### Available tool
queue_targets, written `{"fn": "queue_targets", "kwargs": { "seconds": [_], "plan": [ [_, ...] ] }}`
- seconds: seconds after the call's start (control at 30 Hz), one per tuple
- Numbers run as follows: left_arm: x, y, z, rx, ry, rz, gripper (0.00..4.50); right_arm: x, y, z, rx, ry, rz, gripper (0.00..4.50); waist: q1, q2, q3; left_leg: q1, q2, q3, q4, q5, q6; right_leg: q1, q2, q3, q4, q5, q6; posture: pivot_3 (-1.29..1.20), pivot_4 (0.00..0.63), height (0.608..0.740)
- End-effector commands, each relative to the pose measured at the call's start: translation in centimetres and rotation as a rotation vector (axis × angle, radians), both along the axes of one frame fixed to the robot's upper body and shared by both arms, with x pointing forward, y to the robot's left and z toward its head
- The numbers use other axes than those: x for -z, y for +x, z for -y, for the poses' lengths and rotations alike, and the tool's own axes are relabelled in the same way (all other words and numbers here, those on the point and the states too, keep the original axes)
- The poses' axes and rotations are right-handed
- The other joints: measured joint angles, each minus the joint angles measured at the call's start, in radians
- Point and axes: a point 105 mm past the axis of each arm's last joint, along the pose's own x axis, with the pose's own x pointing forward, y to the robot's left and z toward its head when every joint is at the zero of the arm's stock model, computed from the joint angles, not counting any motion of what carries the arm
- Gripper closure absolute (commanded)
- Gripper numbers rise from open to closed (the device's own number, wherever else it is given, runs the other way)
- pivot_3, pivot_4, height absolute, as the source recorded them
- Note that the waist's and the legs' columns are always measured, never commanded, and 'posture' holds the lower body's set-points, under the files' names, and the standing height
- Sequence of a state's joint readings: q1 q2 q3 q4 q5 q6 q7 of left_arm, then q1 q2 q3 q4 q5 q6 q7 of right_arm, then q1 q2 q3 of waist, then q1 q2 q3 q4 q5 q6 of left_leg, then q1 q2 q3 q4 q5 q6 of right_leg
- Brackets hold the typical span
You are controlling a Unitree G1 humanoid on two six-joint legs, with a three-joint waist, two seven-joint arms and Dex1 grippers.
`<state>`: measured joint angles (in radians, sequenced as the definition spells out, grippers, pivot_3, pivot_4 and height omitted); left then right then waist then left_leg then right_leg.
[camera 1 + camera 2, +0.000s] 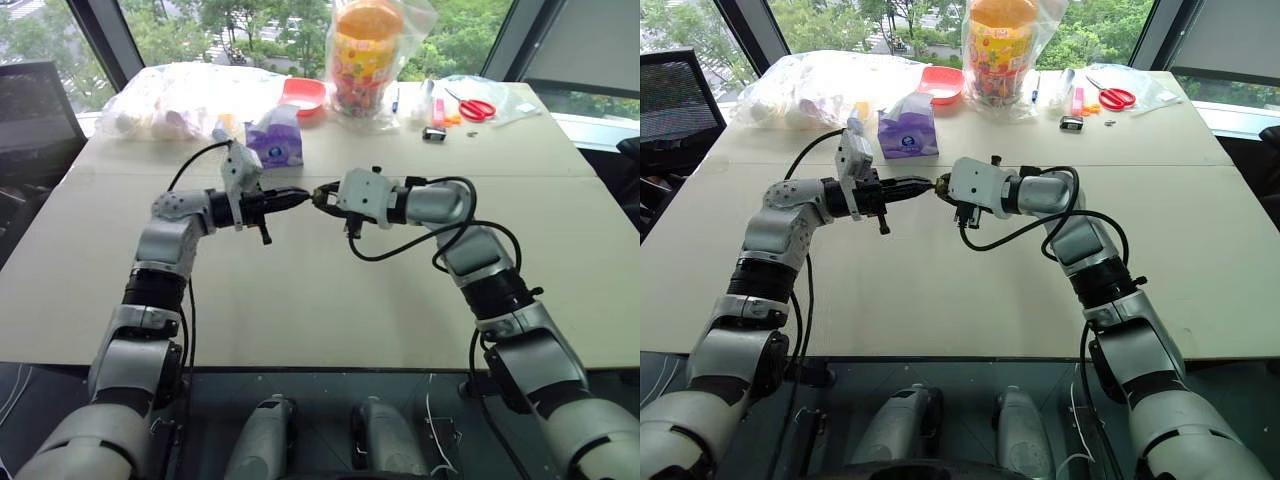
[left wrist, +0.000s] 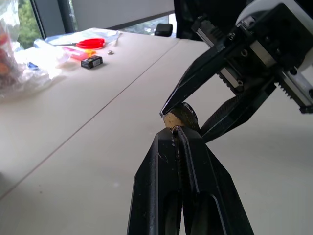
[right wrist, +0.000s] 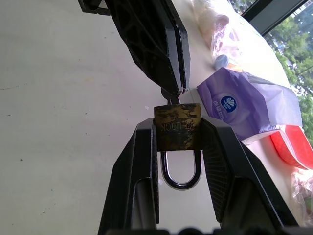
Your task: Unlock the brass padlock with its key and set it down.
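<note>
The right end effector [image 3: 178, 134] clamped the small squarish brass padlock [image 3: 178, 126]; the left end effector [image 3: 172, 90] pinched its key [image 3: 170, 97]. Twisting off-axis could bend the key or pop the padlock loose.

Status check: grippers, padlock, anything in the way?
Right gripper shut on brass padlock, held above table. Left gripper shut on key at lock's base. Shackle looks closed. Nothing in the way.
</note>
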<state>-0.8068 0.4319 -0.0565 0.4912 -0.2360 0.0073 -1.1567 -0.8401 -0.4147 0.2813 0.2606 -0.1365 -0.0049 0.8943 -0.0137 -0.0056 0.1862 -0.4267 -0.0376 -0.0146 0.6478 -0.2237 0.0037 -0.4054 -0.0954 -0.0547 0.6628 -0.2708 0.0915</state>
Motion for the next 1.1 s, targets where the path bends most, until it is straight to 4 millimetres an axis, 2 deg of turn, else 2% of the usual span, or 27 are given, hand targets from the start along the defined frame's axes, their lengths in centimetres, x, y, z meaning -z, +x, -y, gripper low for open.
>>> {"fn": "queue_targets", "kwargs": {
  "seconds": [0.03,0.2,0.27,0.33,0.37,0.43,0.5,0.53,0.6,0.73,1.1],
  "plan": [
    [1.4,-0.7,0.6,0.069,0.142,0.118,4.46,-2.8,-0.6,-0.9,-0.042,0.056,0.083,3.80,0.000,0.000,0.000,0.000,0.000,0.000,0.000,0.000,0.000,0.000,0.000,0.000,0.000,0.000,0.000,0.00,0.150,0.740],
    [2.3,-0.4,0.6,0.080,0.180,0.121,4.46,-2.9,-0.6,-1.0,-0.045,0.059,0.079,3.80,0.003,0.000,0.000,0.000,0.000,0.000,0.000,0.000,0.000,0.000,0.000,0.000,0.000,0.000,0.000,0.00,0.150,0.740],
    [2.8,0.3,0.2,0.035,0.185,0.018,4.46,-2.9,-0.7,-1.0,-0.046,0.057,0.083,3.80,0.004,0.000,0.000,0.000,0.000,0.000,0.000,0.000,0.001,0.000,0.000,0.000,0.000,0.000,0.000,0.00,0.150,0.740],
    [1.9,0.9,-0.1,0.008,0.045,-0.184,4.46,-2.9,-0.6,-1.0,-0.044,0.040,0.103,3.80,0.003,0.000,0.000,0.000,0.000,0.000,0.001,0.000,0.001,0.000,0.000,0.000,0.000,0.000,0.000,0.00,0.150,0.740],
    [0.9,1.0,-0.2,0.019,-0.063,-0.281,4.20,-2.9,-0.6,-1.0,-0.043,0.028,0.115,3.80,0.001,0.000,0.000,0.000,0.000,0.000,0.001,0.000,0.002,0.000,0.001,0.000,0.000,0.000,0.000,0.00,0.150,0.740],
    [-0.5,0.8,-0.4,0.051,-0.174,-0.394,3.58,-2.8,-0.6,-1.0,-0.043,0.014,0.128,3.80,-0.005,-0.001,0.000,0.000,0.000,0.000,0.001,0.000,0.002,0.000,0.001,-0.001,0.000,0.000,0.000,0.00,0.150,0.740],
    [-1.4,0.1,-0.5,0.104,-0.229,-0.494,2.71,-2.6,-0.6,-1.0,-0.045,0.004,0.133,3.80,-0.010,-0.002,0.001,0.000,0.001,0.000,0.000,0.000,0.002,0.000,0.002,0.000,0.001,0.000,0.000,0.00,0.150,0.740],
    [-2.2,0.3,-0.6,0.091,-0.271,-0.505,2.28,-2.5,-0.6,-1.0,-0.046,-0.001,0.135,3.80,-0.010,-0.002,0.001,0.000,0.001,0.000,0.000,0.000,0.002,0.000,0.003,0.000,0.001,0.000,0.000,0.00,0.150,0.740],
    [-2.9,0.8,-0.6,0.065,-0.301,-0.493,2.28,-2.5,-0.6,-1.1,-0.047,-0.004,0.137,3.80,-0.007,-0.003,0.002,0.000,0.002,0.000,0.000,0.000,0.002,-0.001,0.003,0.000,0.001,0.000,0.000,0.00,0.150,0.740],
    [-2.8,0.7,-0.4,0.062,-0.301,-0.495,2.28,-2.4,-0.6,-1.0,-0.047,-0.009,0.136,3.80,-0.003,-0.003,0.002,0.000,0.001,0.000,0.001,0.000,0.002,0.000,0.002,0.000,0.001,0.000,0.000,0.00,0.150,0.740],
    [-1.4,0.4,0.7,0.078,-0.255,-0.505,2.28,-2.5,-0.8,-1.2,-0.052,-0.001,0.134,3.80,-0.001,-0.003,0.002,0.000,0.001,0.000,0.001,0.000,0.001,0.000,0.002,0.000,0.001,0.000,0.000,0.00,0.150,0.740]
  ]
}}
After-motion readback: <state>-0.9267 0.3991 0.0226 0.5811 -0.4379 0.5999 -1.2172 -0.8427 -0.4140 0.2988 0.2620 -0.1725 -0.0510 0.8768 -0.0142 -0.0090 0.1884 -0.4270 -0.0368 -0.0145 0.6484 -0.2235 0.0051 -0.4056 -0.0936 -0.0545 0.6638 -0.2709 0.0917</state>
